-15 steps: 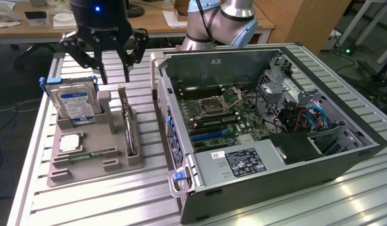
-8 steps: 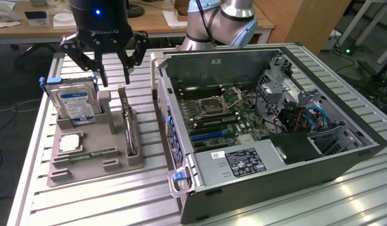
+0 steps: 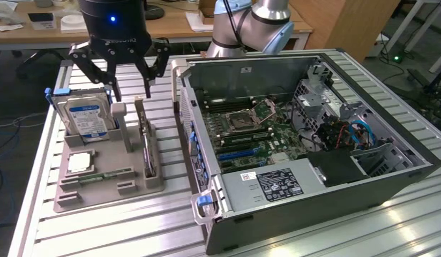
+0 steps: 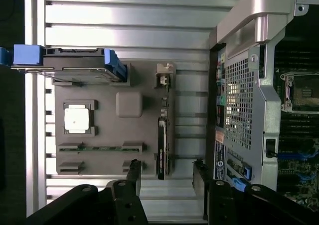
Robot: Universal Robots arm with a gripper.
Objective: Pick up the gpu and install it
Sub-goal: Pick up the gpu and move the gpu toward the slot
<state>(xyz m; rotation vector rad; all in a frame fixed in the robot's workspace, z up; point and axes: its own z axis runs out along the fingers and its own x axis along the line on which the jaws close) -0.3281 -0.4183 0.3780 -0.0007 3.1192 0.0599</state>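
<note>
The slatted table carries everything. The open computer case takes the exterior view's right, motherboard exposed. On the exterior view's left sits the grey holder, with the hard drive upright at its far end. The gpu stands on edge in a slot along the holder's right side, near the case wall. The gripper hangs above the holder's far end, jaws apart and empty. In the wrist view its 2 fingers straddle the card's line.

The main risk is probably an off-centre descent: 1 finger could strike the hard drive or the card's top edge. A thin card clamped unevenly could twist or slip. If the slot binds, the holder may lift too, jolting the CPU and RAM strip.
</note>
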